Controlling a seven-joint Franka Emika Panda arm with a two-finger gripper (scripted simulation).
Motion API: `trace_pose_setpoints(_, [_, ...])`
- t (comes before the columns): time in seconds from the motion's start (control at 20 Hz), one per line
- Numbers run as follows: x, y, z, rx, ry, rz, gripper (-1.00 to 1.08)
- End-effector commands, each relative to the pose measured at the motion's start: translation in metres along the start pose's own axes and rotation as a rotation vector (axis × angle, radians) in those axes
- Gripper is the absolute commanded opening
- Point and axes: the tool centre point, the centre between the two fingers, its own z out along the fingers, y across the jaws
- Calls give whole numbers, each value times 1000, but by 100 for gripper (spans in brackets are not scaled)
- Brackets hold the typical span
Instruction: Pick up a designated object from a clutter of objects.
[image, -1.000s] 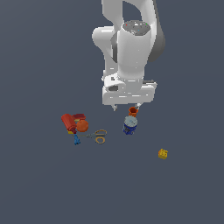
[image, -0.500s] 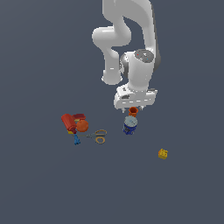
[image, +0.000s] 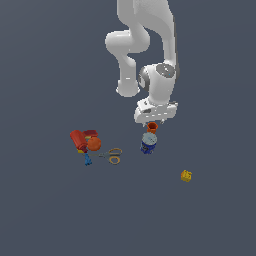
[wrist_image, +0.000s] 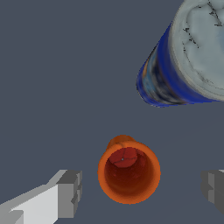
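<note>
Floor dark grey | centre: orange cup, blue can at its 6 | 9 o'clock: red box, orange ball, blue piece, scissors | 4 o'clock: yellow block

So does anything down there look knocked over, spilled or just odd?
Nothing stands out. The small orange cup stands upright, open end up, apart from the blue can with the pale grey top, also upright. The open gripper straddles the cup without touching it.

Bent white robot arm reaching down, two-fingered grey-tipped gripper pointing downward, fingers spread wide apart, gripping nothing.
</note>
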Motion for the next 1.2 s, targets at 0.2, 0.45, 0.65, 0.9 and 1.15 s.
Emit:
trace_pose_setpoints(0.2, [-7,-4,5,1,-3,-6,100])
trace_pose_setpoints(0.45, [-7,-4,11,2,-3,-7,100])
trace_pose_setpoints(0.65, [-8,-4,23,2,-3,-7,100])
trace_pose_setpoints(0.9, [-9,-4,44,2,-3,-7,100])
trace_pose_setpoints(1.15, [-9,-5,55,2,-3,-8,100])
